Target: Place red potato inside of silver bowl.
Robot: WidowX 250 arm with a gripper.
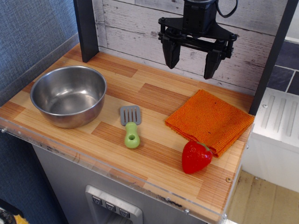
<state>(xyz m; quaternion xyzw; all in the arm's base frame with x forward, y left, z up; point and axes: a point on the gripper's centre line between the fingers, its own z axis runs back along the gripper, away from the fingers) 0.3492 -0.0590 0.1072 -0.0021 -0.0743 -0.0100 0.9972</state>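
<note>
Pincer (192,59) hangs open above table (154,98) back edge, at 12 o'clock, holding nothing; arm above cut off by frame top. Red potato (195,157) at 5 o'clock, touching orange cloth (210,120) front corner. Silver bowl (68,95) at 9 o'clock. Green-handled spatula (131,125) centre.

black gripper (192,61) hanging from the top of the view, pointing straight down, two fingers (171,53) spread wide apart, holding nothing

Glossy plastic red potato (195,157), shiny steel silver bowl (68,95), rough woven orange cloth (210,121), wood-grain countertop (154,98).
</note>
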